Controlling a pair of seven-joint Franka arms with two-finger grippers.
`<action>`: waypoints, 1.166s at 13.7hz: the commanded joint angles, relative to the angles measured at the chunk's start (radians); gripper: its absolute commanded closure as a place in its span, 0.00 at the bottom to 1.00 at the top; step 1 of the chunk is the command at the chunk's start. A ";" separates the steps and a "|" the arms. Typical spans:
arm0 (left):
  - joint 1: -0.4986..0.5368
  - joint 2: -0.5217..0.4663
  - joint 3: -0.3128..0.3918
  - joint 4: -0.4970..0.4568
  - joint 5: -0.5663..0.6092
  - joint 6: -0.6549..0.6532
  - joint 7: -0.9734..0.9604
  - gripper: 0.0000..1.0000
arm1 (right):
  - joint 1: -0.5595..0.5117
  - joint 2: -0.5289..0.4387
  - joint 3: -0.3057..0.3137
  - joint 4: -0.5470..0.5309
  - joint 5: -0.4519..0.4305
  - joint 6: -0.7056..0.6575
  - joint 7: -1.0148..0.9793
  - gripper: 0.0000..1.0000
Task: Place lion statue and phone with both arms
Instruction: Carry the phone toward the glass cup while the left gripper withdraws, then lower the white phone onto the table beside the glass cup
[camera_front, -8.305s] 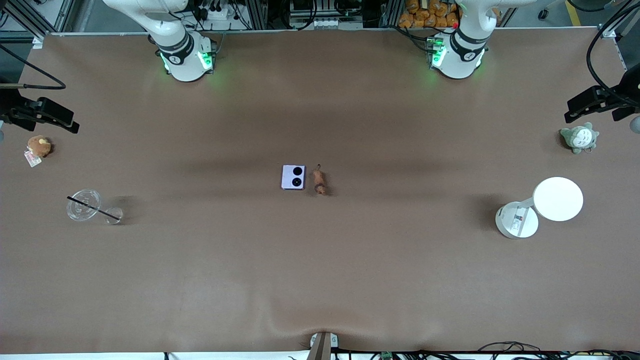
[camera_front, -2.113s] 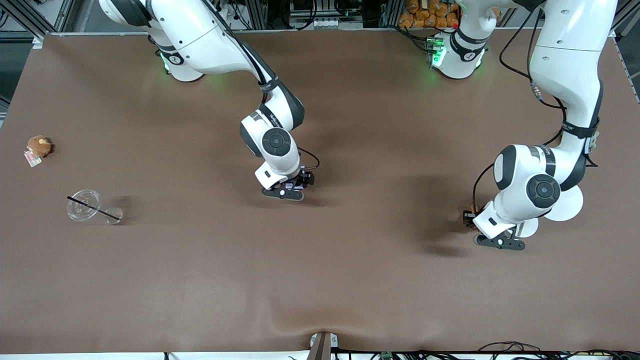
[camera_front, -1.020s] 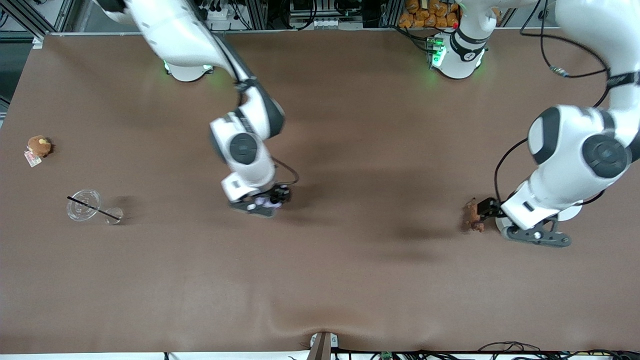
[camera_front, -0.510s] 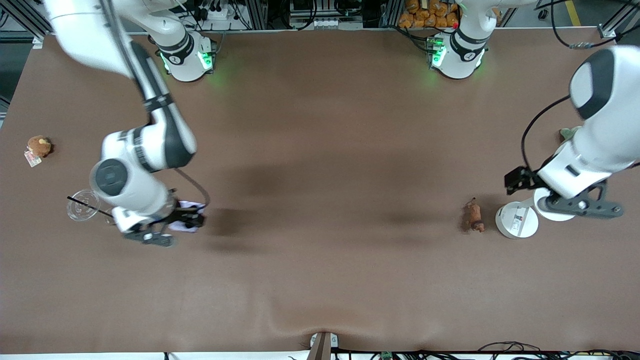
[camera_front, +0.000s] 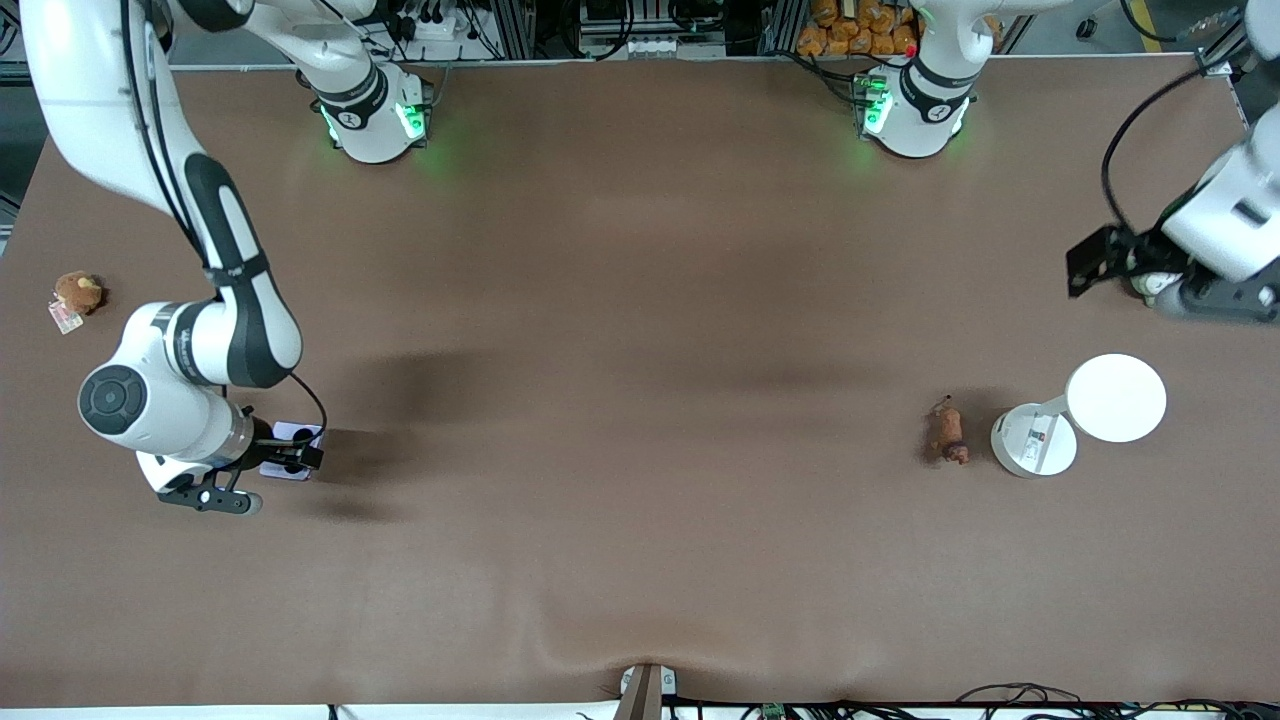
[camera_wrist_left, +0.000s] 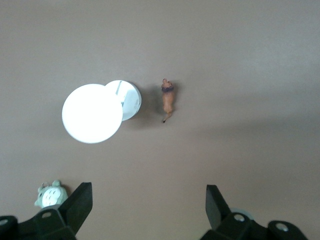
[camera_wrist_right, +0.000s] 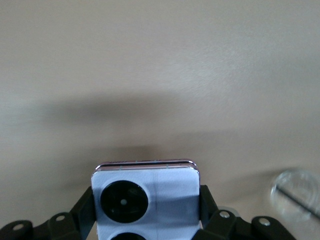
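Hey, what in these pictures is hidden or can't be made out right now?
- Phone: cut off by the right wrist view's edge; in the front view the right gripper covers most of it.
- Clear cup: blurry in the right wrist view, hidden under the right arm in front.
- Grey-green plush: covered by the left gripper in front.

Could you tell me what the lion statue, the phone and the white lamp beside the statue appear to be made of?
Lion statue: looks like matte resin or carved wood, orange-brown with no shine; which of the two is unclear. Phone: smooth pale lavender shell, likely glass or plastic, with glossy black camera circles. White lamp: seemingly smooth matte plastic, evenly white across its round head and base.
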 joint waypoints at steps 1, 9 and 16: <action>0.000 -0.103 0.026 -0.022 -0.032 -0.092 0.060 0.00 | -0.064 0.041 0.021 0.025 -0.007 0.019 -0.082 0.78; 0.000 -0.117 0.055 -0.042 -0.032 -0.104 0.117 0.00 | -0.075 0.098 0.021 0.022 -0.008 0.087 -0.086 0.40; 0.009 -0.111 0.060 -0.035 -0.035 -0.117 0.106 0.00 | -0.070 0.066 0.021 0.019 -0.008 0.059 -0.088 0.00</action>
